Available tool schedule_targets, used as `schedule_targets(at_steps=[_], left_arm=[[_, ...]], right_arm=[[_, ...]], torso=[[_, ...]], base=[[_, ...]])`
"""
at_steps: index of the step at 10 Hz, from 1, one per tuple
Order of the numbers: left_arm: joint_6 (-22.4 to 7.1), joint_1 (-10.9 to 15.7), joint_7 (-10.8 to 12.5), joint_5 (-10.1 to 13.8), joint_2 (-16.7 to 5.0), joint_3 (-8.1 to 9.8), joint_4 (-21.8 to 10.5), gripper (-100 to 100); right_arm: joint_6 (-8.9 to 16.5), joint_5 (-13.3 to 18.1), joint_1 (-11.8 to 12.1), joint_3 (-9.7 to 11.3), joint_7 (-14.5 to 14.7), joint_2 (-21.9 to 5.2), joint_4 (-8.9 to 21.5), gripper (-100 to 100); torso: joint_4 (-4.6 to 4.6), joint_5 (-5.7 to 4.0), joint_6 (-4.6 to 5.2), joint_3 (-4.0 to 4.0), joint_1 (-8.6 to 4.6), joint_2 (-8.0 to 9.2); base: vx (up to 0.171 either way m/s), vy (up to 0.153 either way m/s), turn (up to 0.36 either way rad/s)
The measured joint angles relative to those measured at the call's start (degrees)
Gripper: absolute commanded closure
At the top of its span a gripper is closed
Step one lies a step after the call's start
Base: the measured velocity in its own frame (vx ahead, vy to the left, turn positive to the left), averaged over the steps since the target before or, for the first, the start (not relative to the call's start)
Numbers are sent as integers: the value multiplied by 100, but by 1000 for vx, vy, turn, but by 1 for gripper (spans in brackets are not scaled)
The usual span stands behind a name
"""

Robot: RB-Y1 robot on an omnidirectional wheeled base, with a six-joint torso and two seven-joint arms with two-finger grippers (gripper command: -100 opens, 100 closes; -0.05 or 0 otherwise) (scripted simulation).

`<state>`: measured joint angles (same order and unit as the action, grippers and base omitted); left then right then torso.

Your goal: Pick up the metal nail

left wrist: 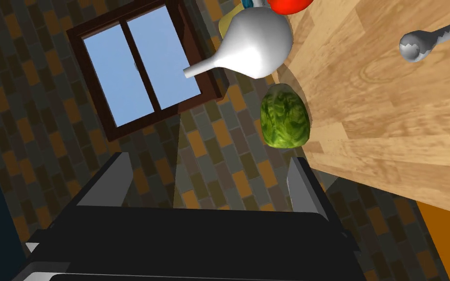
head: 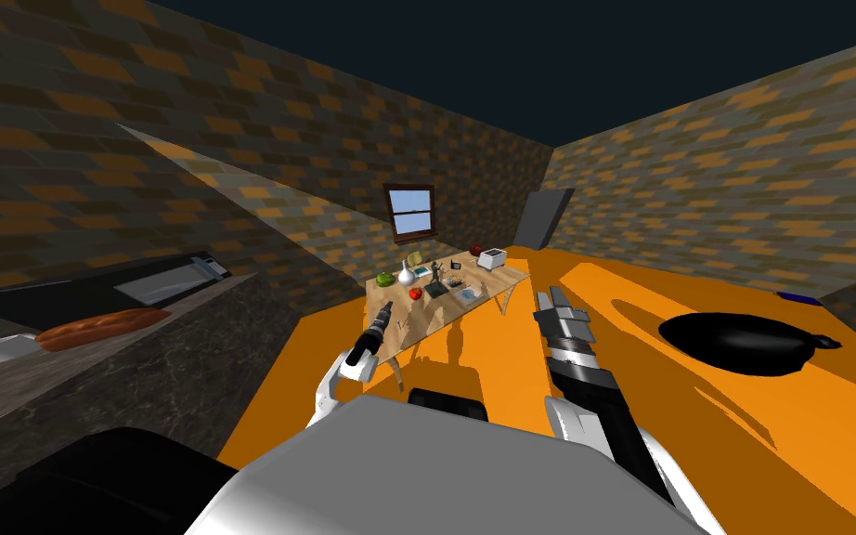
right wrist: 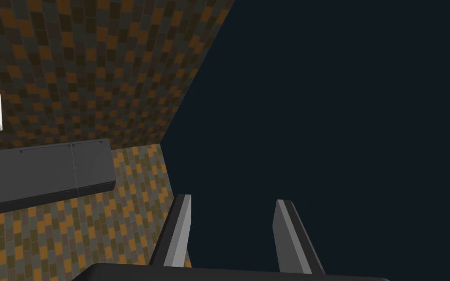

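Note:
A small wooden table (head: 437, 316) stands ahead on the orange floor, carrying several small items. A grey metal pin with a round, toothed head (left wrist: 431, 40), which looks like the nail, lies on the tabletop (left wrist: 390, 122) near its left edge; in the head view it is a tiny grey speck (head: 401, 323). My left gripper (head: 383, 314) hovers just short of that table corner, open and empty (left wrist: 209, 183), aimed past a green leafy ball (left wrist: 285, 115) and a white vase (left wrist: 253, 44). The right gripper (head: 551, 299) is raised to the right of the table, open and empty (right wrist: 234, 229).
A red tomato (head: 414, 293) and a white toaster (head: 491, 258) also sit on the table. A dark counter (head: 138, 371) with a brown loaf (head: 101, 327) runs along my left. A black rounded object (head: 742, 342) lies on the floor to the right. A grey cabinet (head: 542, 218) stands at the far wall.

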<state>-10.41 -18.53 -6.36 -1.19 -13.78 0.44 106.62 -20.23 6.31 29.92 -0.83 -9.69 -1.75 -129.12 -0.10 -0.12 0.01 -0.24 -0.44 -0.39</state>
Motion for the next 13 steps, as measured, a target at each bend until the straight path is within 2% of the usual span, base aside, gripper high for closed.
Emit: schedule_targets(at_steps=[1, 2, 3, 4, 7, 9, 12, 13], left_arm=[[-183, 22, -18, 21, -52, 33, -61, -100], [-342, 89, -39, 55, -127, 94, -255, -100], [-500, 163, -106, 0, -64, 139, -430, -100], [-628, 118, -150, -15, -50, 152, -428, -100], [-1029, 165, -250, -9, -96, 294, -664, -100], [-1370, 289, -324, 1, -133, 431, -862, -100], [-1765, 260, -475, 20, -168, 694, -1179, -100], [-1867, 250, -502, 27, -175, 736, -1174, -100]], right_arm=[[0, 0, 0, 0, 0, 0, 0, 0], [0, 0, 0, 0, 0, 0, 0, 0], [0, 0, 0, 0, 0, 0, 0, 0], [0, 0, 0, 0, 0, 0, 0, 0], [0, 0, 0, 0, 0, -1, 0, 0], [0, 0, 0, 0, 0, -1, 0, 0], [0, 0, 0, 0, 0, 0, 0, 0], [0, 0, 0, -1, 0, -1, 0, 0]], torso=[[1, 2, -1, 2, 5, 3], [-1, 1, 0, -4, 2, -8], [-2, 0, 0, -6, -6, -10], [0, 0, -1, 1, 0, 3], [2, 4, -1, 6, 21, 10], [2, 5, -1, 5, 24, 9], [0, 3, -1, 1, 16, 1], [2, 5, -1, 6, 28, 12]], base=[[111, -142, 27], [110, -159, 24], [64, -136, 6], [39, -132, -1], [59, -91, -5], [76, -94, -29], [70, -92, -29], [26, -35, -34]])
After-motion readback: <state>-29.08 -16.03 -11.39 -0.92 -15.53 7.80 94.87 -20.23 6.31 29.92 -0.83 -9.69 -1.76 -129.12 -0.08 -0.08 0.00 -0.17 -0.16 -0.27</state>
